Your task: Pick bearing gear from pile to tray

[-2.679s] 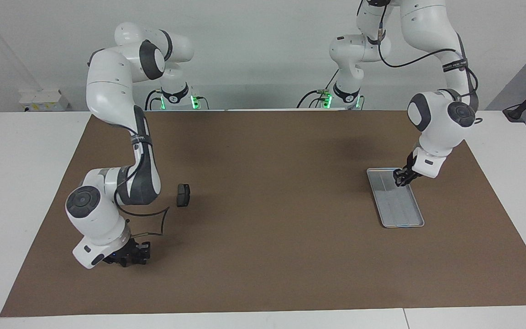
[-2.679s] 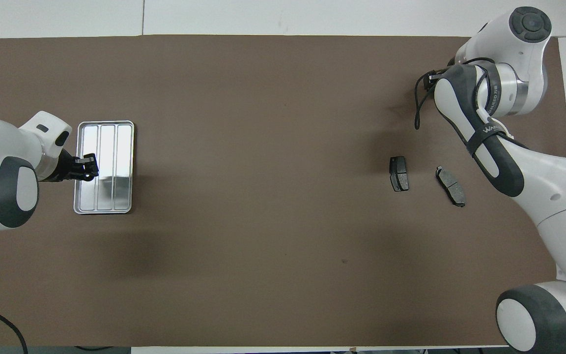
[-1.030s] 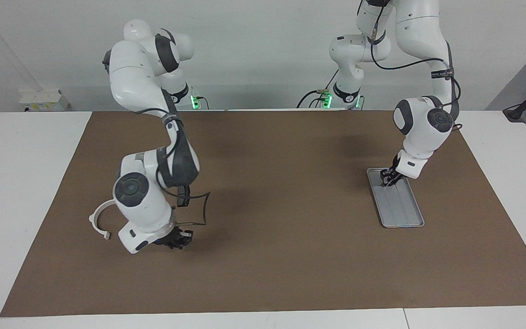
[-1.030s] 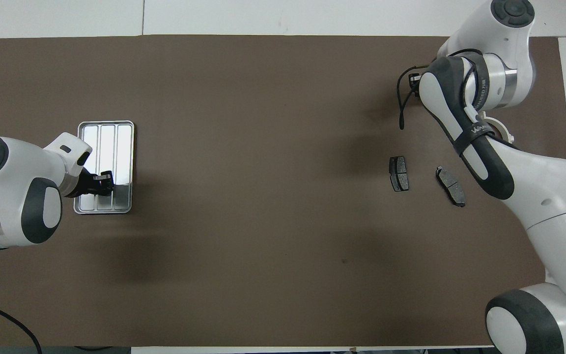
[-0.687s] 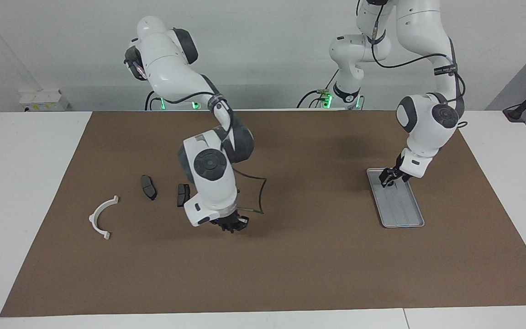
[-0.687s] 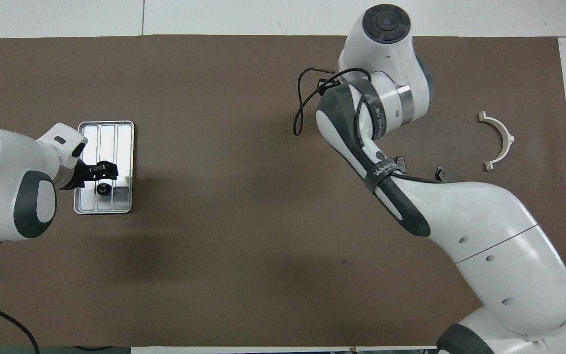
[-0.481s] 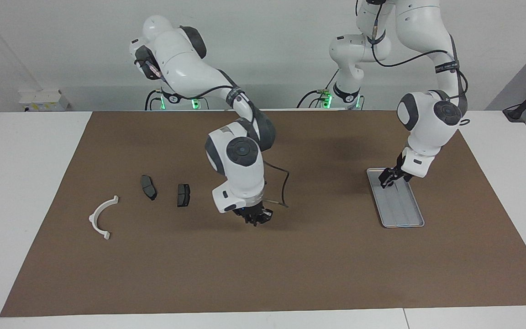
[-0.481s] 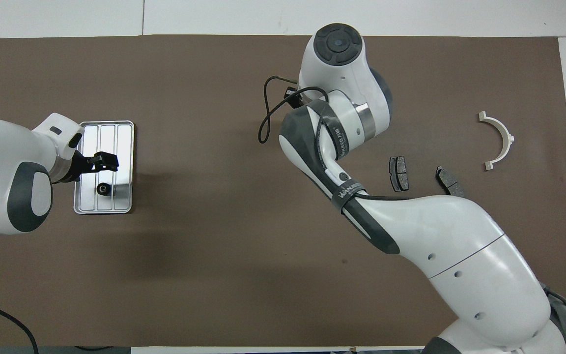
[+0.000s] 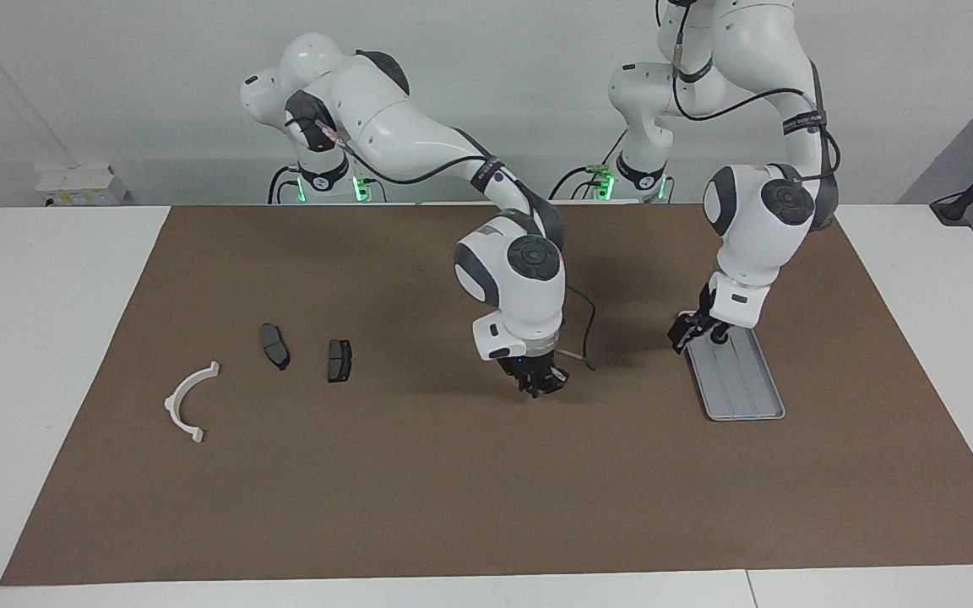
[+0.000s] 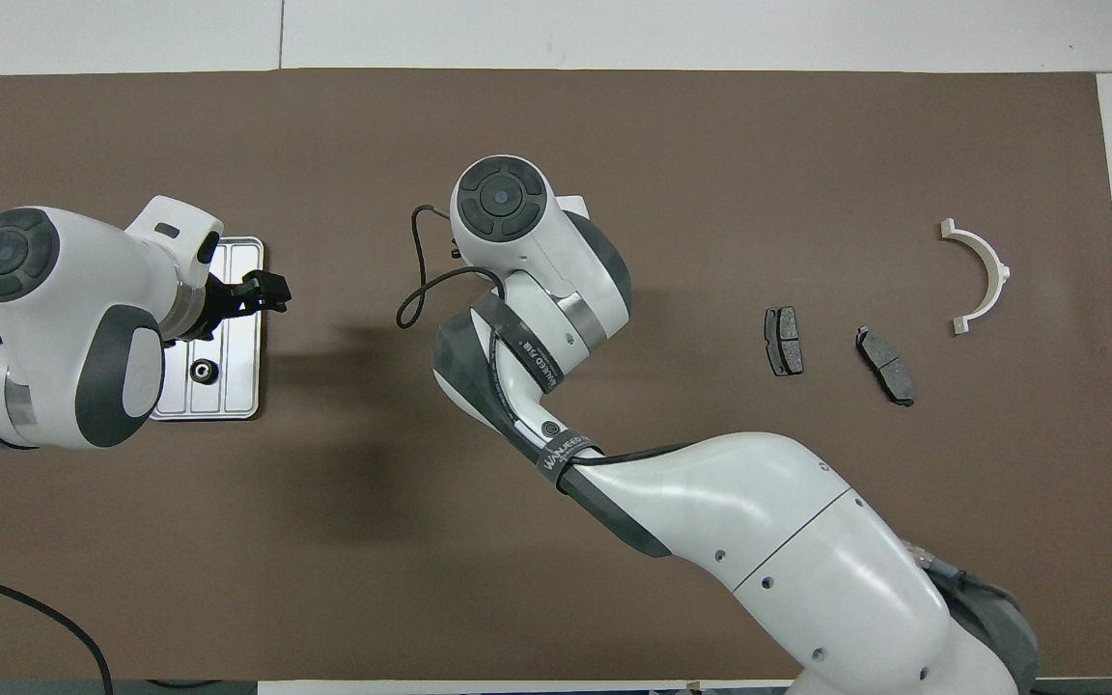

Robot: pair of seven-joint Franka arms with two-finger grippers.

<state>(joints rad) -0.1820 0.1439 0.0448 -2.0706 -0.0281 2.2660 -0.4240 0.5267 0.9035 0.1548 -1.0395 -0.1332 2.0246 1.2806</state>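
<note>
The silver tray (image 9: pixel 748 397) lies at the left arm's end of the mat; its rim shows in the overhead view (image 10: pixel 254 394). A small black round piece (image 10: pixel 200 370) lies in it. My left gripper (image 9: pixel 695 331) is open and empty, low over the tray's edge that faces mid-table; it also shows in the overhead view (image 10: pixel 266 291). My right gripper (image 9: pixel 542 385) hangs low over the middle of the mat, hidden under its wrist from above. The pile lies at the right arm's end: a white half-ring bracket (image 9: pixel 172 399) and two dark pads (image 9: pixel 274 346) (image 9: pixel 339 360).
A brown mat (image 9: pixel 453 490) covers the white table. From above, the bracket (image 10: pixel 1000 270) and the pads (image 10: pixel 784 341) (image 10: pixel 886 365) lie apart from each other. The right arm's long forearm (image 10: pixel 710 502) spans the mat from its base to mid-table.
The right arm swung from the pile to the middle of the mat, uncovering the bracket. The left gripper opened, left a black round piece in the tray, and shifted to its edge.
</note>
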